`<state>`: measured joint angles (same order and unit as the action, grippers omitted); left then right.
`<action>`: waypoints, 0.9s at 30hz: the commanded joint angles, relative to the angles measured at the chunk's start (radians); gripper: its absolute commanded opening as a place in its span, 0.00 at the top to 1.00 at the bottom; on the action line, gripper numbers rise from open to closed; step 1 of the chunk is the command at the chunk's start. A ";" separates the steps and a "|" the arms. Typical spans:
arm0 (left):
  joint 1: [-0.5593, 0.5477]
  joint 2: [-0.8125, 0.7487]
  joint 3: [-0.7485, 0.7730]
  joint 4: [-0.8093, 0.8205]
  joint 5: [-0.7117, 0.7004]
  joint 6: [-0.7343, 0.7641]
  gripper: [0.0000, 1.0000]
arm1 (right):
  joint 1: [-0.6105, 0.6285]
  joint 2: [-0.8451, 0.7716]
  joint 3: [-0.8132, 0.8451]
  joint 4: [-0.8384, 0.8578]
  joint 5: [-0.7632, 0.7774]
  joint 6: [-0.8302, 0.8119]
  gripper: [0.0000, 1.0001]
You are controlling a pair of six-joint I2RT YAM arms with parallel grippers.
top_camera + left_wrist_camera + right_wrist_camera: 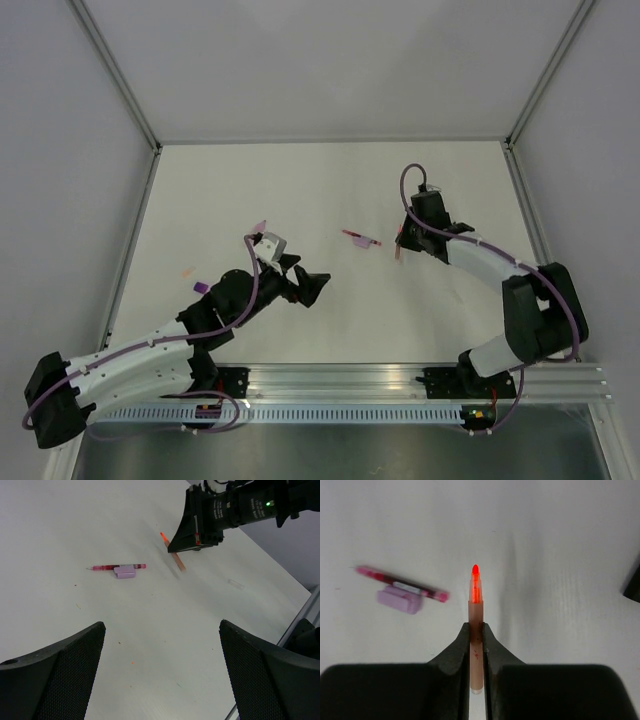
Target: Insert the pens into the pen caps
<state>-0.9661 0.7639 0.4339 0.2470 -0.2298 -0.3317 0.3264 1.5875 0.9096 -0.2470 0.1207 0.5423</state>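
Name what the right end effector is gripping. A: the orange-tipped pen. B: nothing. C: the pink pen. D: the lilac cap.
A: in the right wrist view the right end effector has its jaws closed on the barrel of the orange-tipped pen, while the pink pen lies apart on the table.

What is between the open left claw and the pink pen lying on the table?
Nothing visible. Only bare table lies between the left gripper and the pink pen. A lilac cap lies beside the pen on its near side. The right gripper, holding the orange pen, is off to one side.
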 commanded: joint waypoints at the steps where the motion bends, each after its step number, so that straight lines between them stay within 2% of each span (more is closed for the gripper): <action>1: -0.003 0.040 0.000 0.070 0.114 0.008 0.01 | 0.031 -0.200 -0.101 0.213 -0.189 0.077 1.00; 9: 0.007 0.107 0.060 0.087 0.285 -0.115 0.02 | 0.167 -0.544 -0.288 0.494 -0.274 0.142 1.00; 13: 0.018 0.115 0.062 0.162 0.404 -0.176 0.05 | 0.210 -0.671 -0.429 0.749 -0.315 0.261 1.00; 18: 0.020 0.110 0.059 0.178 0.414 -0.170 0.07 | 0.266 -0.731 -0.468 0.857 -0.357 0.295 1.00; 22: 0.020 0.104 0.039 0.236 0.466 -0.162 0.11 | 0.304 -0.736 -0.512 1.009 -0.389 0.350 1.00; 27: 0.020 0.074 0.013 0.256 0.446 -0.141 0.14 | 0.353 -0.733 -0.517 1.051 -0.397 0.364 1.00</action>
<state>-0.9493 0.8642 0.4564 0.4252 0.1944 -0.4728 0.6544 0.8650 0.3985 0.6674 -0.2470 0.8722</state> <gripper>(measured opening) 0.871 0.132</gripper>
